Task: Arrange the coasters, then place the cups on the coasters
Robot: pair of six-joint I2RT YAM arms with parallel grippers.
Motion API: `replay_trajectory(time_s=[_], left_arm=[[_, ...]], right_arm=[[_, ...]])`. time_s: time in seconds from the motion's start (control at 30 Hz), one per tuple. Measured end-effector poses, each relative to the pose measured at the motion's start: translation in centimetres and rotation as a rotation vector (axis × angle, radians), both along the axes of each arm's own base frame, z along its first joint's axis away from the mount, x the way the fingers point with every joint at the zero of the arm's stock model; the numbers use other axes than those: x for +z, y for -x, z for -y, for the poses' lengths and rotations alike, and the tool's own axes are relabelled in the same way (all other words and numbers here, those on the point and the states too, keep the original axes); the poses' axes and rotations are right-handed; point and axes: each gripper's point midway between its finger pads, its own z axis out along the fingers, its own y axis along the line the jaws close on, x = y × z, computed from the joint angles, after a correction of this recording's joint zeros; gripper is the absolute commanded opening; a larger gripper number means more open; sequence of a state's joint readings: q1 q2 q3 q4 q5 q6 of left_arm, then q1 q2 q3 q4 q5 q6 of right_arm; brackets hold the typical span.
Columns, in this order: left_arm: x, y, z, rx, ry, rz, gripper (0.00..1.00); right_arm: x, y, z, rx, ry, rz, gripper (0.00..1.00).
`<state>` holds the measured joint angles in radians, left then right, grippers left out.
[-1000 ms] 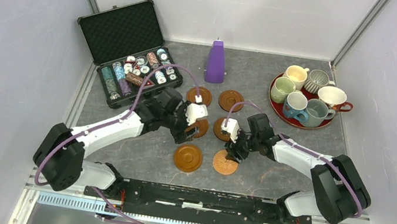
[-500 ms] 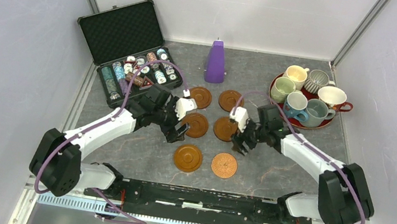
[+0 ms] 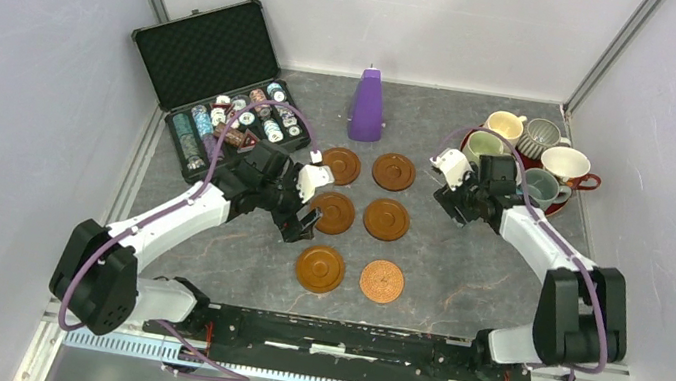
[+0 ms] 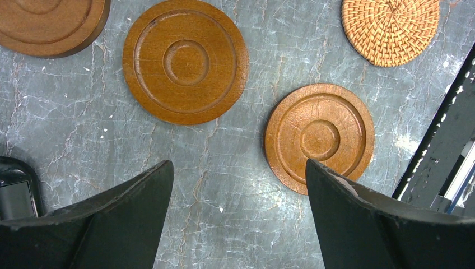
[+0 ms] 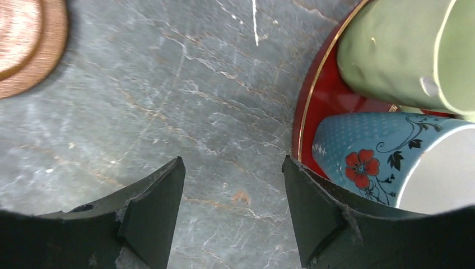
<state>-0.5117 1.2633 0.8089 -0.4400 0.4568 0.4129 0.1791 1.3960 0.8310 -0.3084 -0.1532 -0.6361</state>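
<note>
Right gripper [image 5: 232,165] of mine is spread, empty; blue cup [image 5: 381,162], at left edge of tray [image 5: 324,98], lies just right of it.

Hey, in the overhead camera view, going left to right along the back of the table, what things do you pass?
poker chip case → purple cone → red tray holding the cups

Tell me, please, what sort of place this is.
Likely a robot test cell: plain white walls box in a grey stone-look table, and two arms are bolted to a rail at its near edge.
</note>
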Motion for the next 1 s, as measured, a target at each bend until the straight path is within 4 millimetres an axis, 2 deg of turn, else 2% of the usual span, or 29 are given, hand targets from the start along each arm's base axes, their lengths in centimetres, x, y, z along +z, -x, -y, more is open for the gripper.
replay_trajectory(time_s=[0.2,0.47,0.7,1.0], left_arm=[[0.4,0.0,0.0,0.000,0.008,0.013,0.94],[1.2,0.0,0.0,-0.001,0.021,0.035,0.93],[1.2,0.0,0.0,-0.001,0.022,0.036,0.93],[1.6,0.0,0.0,-0.001,0.027,0.047,0.93]], right_arm=[[-2.6,-1.9,1.6,-0.059,0.058,-0.046,0.69],[-3.4,-4.7,3.4,-0.117,0.093,-0.031,0.69],[-4.9,-5.0,4.5,-0.141,0.097,-0.067,0.54],[-5.9,-4.0,6.9,-0.173,0.090,-0.094,0.28]])
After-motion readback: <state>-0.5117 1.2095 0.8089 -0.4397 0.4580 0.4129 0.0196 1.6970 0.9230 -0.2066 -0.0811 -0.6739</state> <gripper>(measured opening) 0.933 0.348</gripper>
